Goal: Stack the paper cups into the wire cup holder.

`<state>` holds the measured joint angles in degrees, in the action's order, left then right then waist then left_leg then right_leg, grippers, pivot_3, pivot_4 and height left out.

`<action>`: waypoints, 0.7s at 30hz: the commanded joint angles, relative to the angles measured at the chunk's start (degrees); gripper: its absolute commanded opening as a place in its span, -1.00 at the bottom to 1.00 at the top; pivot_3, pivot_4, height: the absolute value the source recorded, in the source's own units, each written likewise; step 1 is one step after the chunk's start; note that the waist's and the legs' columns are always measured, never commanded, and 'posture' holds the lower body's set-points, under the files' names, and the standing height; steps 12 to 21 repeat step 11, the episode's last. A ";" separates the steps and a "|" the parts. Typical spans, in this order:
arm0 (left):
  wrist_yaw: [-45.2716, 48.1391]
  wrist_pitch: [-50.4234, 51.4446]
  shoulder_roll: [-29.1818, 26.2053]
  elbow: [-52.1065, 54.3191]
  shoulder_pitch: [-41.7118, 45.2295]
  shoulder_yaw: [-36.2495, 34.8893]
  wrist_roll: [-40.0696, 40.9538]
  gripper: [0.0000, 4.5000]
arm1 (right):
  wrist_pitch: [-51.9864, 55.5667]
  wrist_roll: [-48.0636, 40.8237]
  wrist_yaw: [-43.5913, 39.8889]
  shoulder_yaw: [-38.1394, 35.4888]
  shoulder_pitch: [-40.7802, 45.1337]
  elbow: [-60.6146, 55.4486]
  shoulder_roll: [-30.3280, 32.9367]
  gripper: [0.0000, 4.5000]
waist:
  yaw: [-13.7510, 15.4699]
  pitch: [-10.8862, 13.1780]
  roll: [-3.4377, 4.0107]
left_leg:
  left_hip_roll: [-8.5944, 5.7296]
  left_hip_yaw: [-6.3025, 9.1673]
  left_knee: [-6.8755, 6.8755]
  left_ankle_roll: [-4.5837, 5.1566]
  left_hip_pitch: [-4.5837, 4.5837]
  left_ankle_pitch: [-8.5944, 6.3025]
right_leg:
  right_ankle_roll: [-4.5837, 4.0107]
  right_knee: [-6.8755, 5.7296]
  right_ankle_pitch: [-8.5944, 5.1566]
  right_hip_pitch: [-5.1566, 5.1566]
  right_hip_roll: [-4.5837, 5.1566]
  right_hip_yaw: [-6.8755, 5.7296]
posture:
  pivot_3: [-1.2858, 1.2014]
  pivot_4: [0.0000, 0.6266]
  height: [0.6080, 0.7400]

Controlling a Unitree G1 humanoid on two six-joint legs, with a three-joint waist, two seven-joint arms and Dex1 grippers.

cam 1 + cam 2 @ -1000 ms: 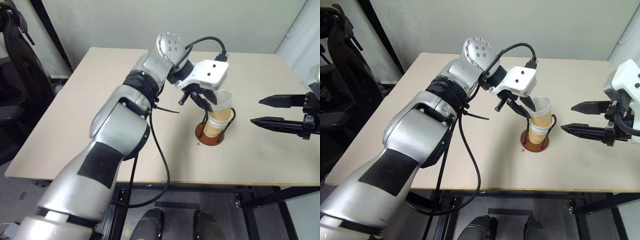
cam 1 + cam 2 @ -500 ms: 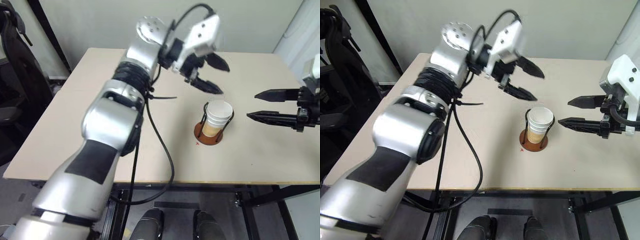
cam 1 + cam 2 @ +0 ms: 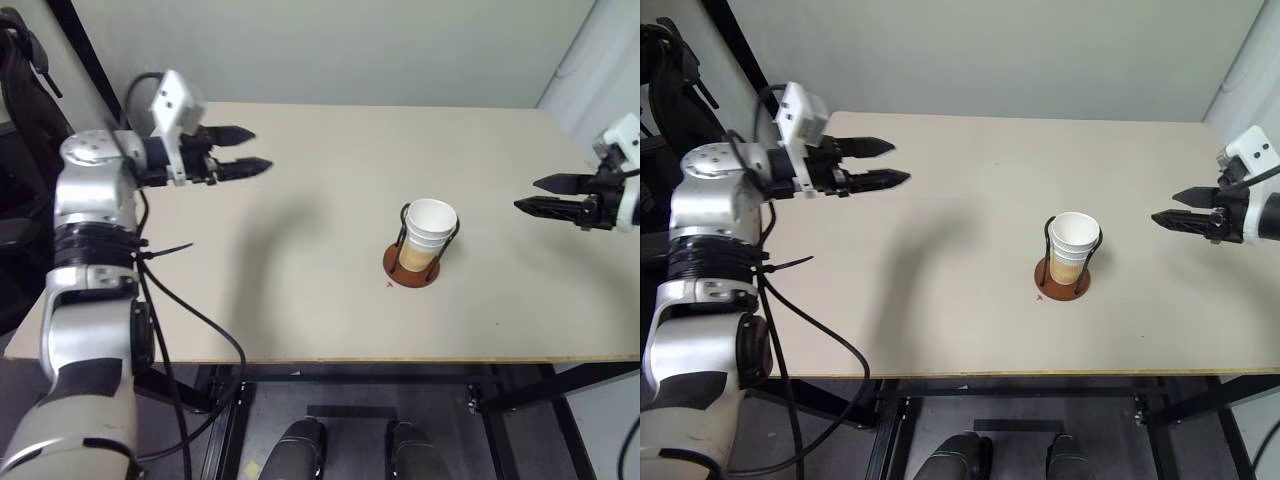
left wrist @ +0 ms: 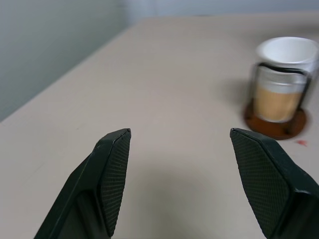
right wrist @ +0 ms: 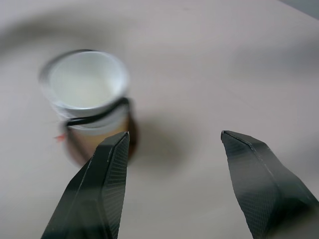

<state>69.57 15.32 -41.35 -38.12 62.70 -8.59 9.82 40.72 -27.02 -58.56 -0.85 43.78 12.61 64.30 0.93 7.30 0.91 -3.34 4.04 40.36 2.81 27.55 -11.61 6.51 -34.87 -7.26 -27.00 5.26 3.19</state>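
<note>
A pale beige table (image 3: 300, 320) fills the middle of the frame, its near edge running along the lower part. A black frame (image 3: 500, 385) shows under that edge. A plain grey-white wall (image 3: 350, 50) runs across the top. A black chair (image 3: 22, 120) stands at the upper left. Grey floor (image 3: 20, 400) shows at the lower left.

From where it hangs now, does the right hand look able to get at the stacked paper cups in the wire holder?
Probably yes: the right hand is open, aimed at the white-and-tan stacked paper cups in the black wire holder, with bare tabletop between them.
</note>
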 commanded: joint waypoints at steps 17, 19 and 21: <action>-25.40 6.89 -9.58 13.60 -20.05 -17.17 4.74 0.51 | -4.75 8.86 -2.27 3.40 7.25 7.46 -9.81 0.34 | -1.21 0.03 -0.04 | 0.07 0.21 -1.86 -0.84 -1.41 1.08 | -0.98 -0.01 0.56 0.49 -0.06 0.11 | 0.03 -0.52 1.00; -25.40 6.89 -9.58 13.60 -20.05 -17.17 4.74 0.51 | -4.75 8.86 -2.27 3.40 7.25 7.46 -9.81 0.34 | -1.21 0.03 -0.04 | 0.07 0.21 -1.86 -0.84 -1.41 1.08 | -0.98 -0.01 0.56 0.49 -0.06 0.11 | 0.03 -0.52 1.00; -25.40 6.89 -9.58 13.60 -20.05 -17.17 4.74 0.51 | -4.75 8.86 -2.27 3.40 7.25 7.46 -9.81 0.34 | -1.21 0.03 -0.04 | 0.07 0.21 -1.86 -0.84 -1.41 1.08 | -0.98 -0.01 0.56 0.49 -0.06 0.11 | 0.03 -0.52 1.00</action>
